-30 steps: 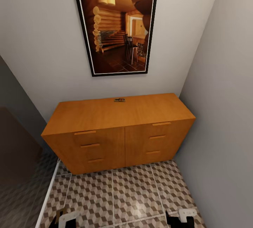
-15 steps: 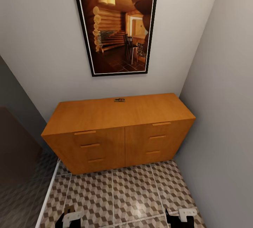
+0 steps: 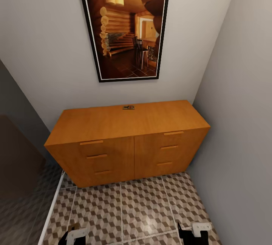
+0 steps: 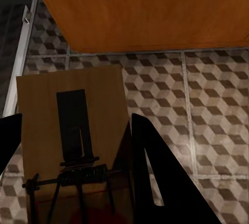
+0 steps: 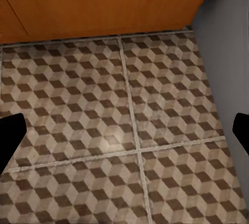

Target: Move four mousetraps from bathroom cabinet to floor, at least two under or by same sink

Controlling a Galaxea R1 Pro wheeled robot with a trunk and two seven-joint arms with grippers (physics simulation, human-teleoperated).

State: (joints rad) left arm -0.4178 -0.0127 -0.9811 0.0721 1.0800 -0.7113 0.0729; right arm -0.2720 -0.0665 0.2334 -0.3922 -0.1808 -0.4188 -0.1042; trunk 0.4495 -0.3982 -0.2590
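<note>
Head view: almost unchanged since a second ago. Left pincer (image 4: 72, 182) holds mousetrap (image 4: 72, 130) over bathroom floor (image 3: 143, 207); right pincer (image 5: 124, 136) wide, empty. Another mousetrap (image 3: 128, 107) at cabinet (image 3: 124, 146) top's back edge, uncollected.

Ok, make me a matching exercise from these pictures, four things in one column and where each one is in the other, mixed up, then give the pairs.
Things:
1. mousetrap between the left gripper's fingers
2. second mousetrap
3. framed picture
4. cabinet

Places:
A. hanging on the wall above the cabinet
B. standing on the cube-patterned bathroom floor against the wall
C. held over the floor tiles by the left gripper
D. lying on the cabinet top near its back edge

Pairs: 1-C, 2-D, 3-A, 4-B
</note>
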